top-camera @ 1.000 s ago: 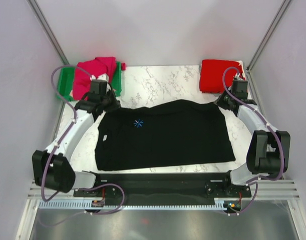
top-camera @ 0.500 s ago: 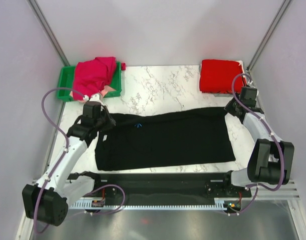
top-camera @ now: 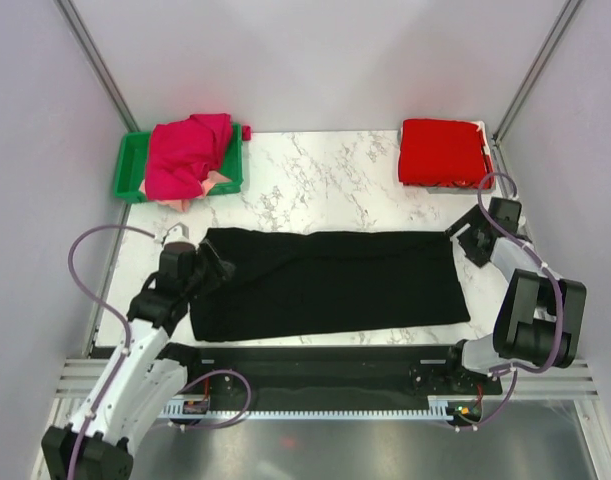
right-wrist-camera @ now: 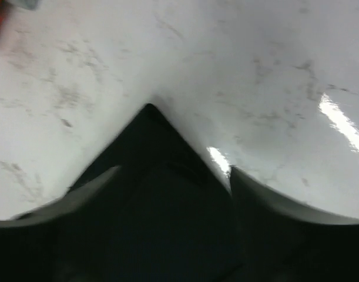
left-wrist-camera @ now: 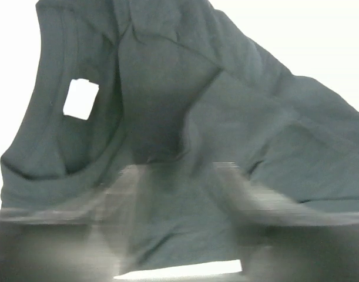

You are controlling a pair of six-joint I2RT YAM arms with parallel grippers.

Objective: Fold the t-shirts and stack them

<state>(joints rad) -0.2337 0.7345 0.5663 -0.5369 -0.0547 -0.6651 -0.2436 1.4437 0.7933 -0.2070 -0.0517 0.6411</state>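
The black t-shirt lies on the marble table as a long band, folded in half lengthwise. My left gripper hovers low over its left end; in the left wrist view the collar and its white label lie ahead of the parted, blurred fingers. At the shirt's far right corner sits my right gripper; its fingers stand apart, with the black cloth corner lying loose between them. A folded red t-shirt rests at the back right. The magenta t-shirt is heaped over a peach one.
A green bin at the back left holds the magenta and peach heap. Bare marble table lies between bin and red shirt. A black rail runs along the near edge, and grey walls stand on both sides.
Both arms drew the black shirt's far edge toward the near side, folding it in half and hiding the blue logo. Both grippers went from shut on the cloth to open.
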